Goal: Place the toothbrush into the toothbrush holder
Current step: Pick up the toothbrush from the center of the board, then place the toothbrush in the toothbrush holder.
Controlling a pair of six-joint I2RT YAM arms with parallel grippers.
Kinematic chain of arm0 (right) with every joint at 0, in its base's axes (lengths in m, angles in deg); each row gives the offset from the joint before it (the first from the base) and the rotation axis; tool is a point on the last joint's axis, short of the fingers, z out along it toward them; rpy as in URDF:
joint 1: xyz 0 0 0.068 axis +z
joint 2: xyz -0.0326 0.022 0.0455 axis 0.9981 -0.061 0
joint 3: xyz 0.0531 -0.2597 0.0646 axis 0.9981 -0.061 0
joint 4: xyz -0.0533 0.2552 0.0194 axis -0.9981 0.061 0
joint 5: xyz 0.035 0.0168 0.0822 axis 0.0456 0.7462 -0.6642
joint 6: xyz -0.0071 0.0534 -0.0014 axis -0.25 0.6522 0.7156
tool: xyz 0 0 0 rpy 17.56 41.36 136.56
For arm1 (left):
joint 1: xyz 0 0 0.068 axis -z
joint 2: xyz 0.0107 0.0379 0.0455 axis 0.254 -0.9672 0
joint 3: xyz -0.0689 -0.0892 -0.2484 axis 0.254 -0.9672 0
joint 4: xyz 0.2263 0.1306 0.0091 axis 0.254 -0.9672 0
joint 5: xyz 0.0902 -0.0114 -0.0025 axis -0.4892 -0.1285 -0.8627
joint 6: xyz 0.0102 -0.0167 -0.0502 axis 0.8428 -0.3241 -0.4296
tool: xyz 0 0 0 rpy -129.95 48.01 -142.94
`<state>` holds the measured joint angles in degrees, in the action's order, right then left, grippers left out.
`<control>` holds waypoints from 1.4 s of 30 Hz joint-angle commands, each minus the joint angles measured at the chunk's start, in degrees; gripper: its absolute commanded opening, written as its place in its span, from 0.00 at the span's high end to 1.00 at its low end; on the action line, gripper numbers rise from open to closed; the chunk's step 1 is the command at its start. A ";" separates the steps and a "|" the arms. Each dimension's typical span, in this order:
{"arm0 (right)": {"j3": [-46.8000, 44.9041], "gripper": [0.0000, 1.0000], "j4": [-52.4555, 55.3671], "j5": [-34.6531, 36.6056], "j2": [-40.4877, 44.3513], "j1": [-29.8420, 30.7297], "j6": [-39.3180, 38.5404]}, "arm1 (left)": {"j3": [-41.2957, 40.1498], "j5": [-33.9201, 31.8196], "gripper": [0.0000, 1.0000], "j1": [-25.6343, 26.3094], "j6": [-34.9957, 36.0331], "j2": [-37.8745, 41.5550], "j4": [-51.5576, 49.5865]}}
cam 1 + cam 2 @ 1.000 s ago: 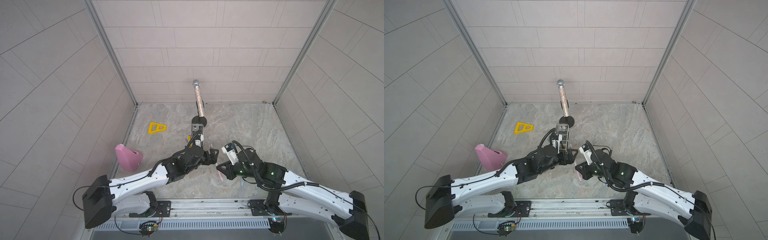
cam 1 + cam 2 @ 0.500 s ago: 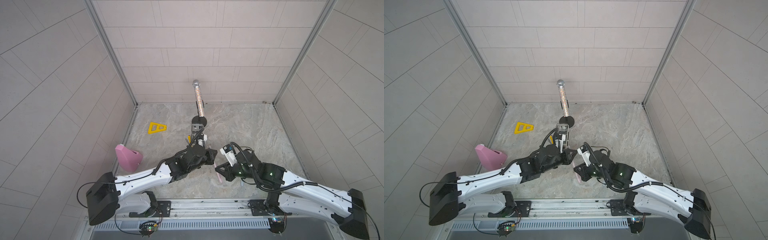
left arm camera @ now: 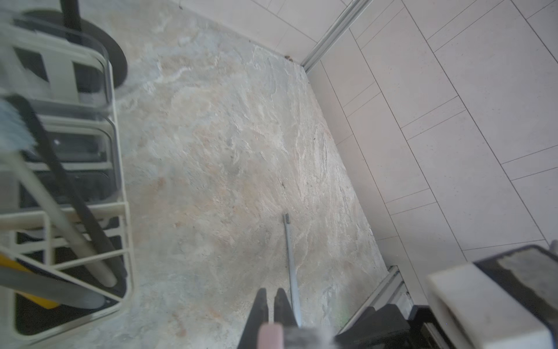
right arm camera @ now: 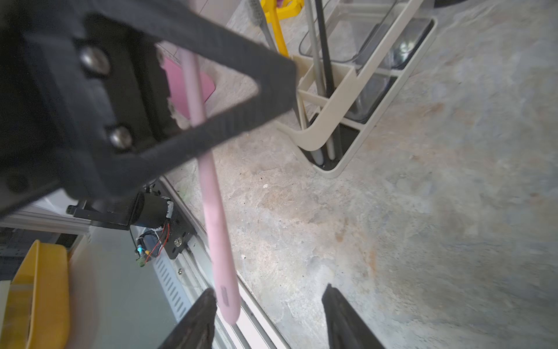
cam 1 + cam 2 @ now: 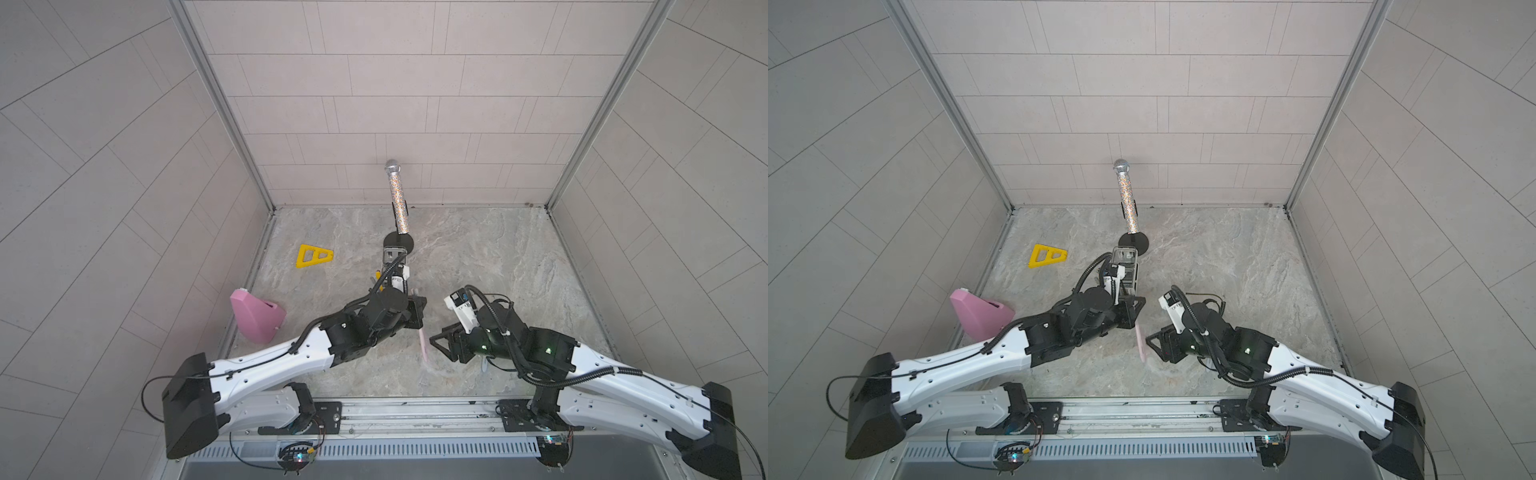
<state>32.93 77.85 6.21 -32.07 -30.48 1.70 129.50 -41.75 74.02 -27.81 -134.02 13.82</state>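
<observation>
**Left claw has the brush; the rack is a short carry away**

In both top views the slim pink plastic toothbrush (image 5: 422, 343) (image 5: 1140, 340) hangs just below the centre of the frame, clenched near its upper part in the left gripper (image 5: 417, 309). The right gripper (image 4: 268, 294) stands released, jaws apart, with the brush's free end just beside one finger.

The long white metal-frame toothbrush holder (image 5: 1126, 266) sits at frame centre, directly below the glittery microphone on its black round stand (image 5: 1127, 195). Its nearest section already holds several handles, and the clear cups look empty.

To do this well, I judge:
- Clear the right arm away first.
- Turn the brush upright above a cup.
- Lower it straight.
- Let go only once the handle is inside.
</observation>
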 commanded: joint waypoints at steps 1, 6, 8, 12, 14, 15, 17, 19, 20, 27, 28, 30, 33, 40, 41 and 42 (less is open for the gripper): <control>-1.20 0.36 2.62 4.22 4.05 -0.63 -0.34 | 3.24 -11.77 1.00 0.10 10.43 5.03 -5.60; -1.64 0.35 2.60 3.75 3.47 -1.43 -0.25 | -2.18 -21.40 1.00 0.02 22.40 11.51 8.84; -1.66 0.36 2.06 3.57 2.41 -1.44 -0.32 | -5.90 -23.98 1.00 0.01 27.40 13.04 18.73; -1.67 0.35 1.41 3.41 1.00 -1.45 -0.67 | -8.38 -27.64 1.00 0.01 35.10 11.07 29.89; -1.69 0.35 1.39 3.56 0.52 -1.58 -0.92 | -9.59 -28.37 1.00 -0.02 37.90 8.81 35.42; -1.64 0.35 1.41 3.58 0.29 -1.67 -1.08 | -10.32 -28.77 1.00 -0.05 39.02 7.53 38.42; -1.66 0.35 1.41 3.60 -0.20 -1.86 -1.29 | -11.78 -29.60 1.00 -0.03 40.62 5.05 43.45; -1.72 0.35 1.46 3.67 -0.53 -2.04 -1.45 | -12.89 -30.88 1.00 -0.06 41.95 2.38 47.71; -1.66 0.35 1.44 3.67 -0.71 -2.07 -1.47 | -13.28 -31.25 1.00 -0.03 42.17 1.50 48.88; -1.65 0.35 1.33 3.36 -1.74 -2.50 -1.74 | -15.46 -33.68 1.00 -0.46 41.89 -3.05 55.25; -1.66 0.35 1.37 3.27 -1.89 -2.43 -1.83 | -15.80 -34.02 1.00 -0.46 41.85 -3.50 56.03; -1.68 0.35 1.33 3.02 -2.10 -2.58 -1.76 | -16.40 -34.50 1.00 -0.73 41.97 -4.54 57.90; -1.69 0.35 1.33 2.94 -2.26 -2.59 -1.82 | -17.40 -36.17 1.00 -0.90 42.06 -6.54 61.10; -1.65 0.35 1.33 2.88 -2.32 -2.80 -1.83 | -18.02 -37.95 1.00 -1.29 44.24 -12.29 67.30; -1.68 0.35 1.33 2.93 -2.42 -2.84 -1.81 | -18.12 -38.22 1.00 -1.38 44.61 -13.02 68.49; -1.71 0.35 1.33 2.82 -2.49 -2.79 -1.89 | -18.34 -38.54 1.00 -1.37 44.86 -13.65 69.28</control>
<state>31.38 78.96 8.68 -34.45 -33.05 0.24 112.06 -78.25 72.97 14.51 -146.63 77.40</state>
